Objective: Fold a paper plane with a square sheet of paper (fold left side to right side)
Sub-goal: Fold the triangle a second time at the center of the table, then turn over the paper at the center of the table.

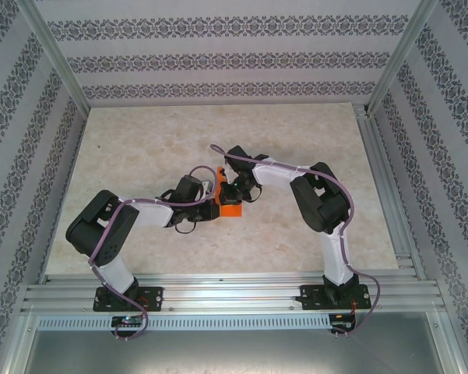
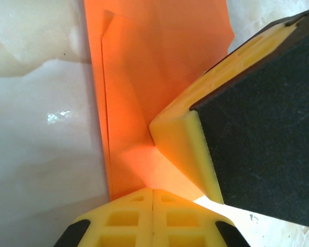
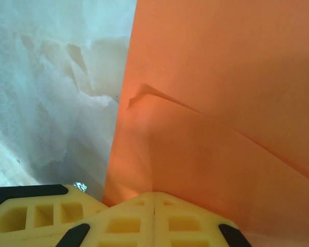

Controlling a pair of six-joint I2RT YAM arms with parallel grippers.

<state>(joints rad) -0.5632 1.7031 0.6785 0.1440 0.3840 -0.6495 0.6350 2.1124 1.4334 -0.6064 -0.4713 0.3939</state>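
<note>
Left gripper (image 2: 152, 193): yellow fingertips squeezed right together, pinching the 6 o'clock edge of the thin bright orange paper sheet (image 2: 159, 67)
Sheet: creased, sitting roughly mid-table, left arm (image 1: 109, 222) reaching in from 9 o'clock, right arm (image 1: 319, 199) from 2 o'clock
Right gripper (image 3: 154, 195): same deal, clamped tight on the sheet
Table (image 1: 140, 156): pale marble-look top
Walls (image 1: 218, 62): grey patterned wallpaper panels

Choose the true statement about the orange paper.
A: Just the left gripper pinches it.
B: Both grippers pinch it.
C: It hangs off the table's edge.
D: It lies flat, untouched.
B: the paper runs into the shut left gripper and into the shut right gripper.
</note>
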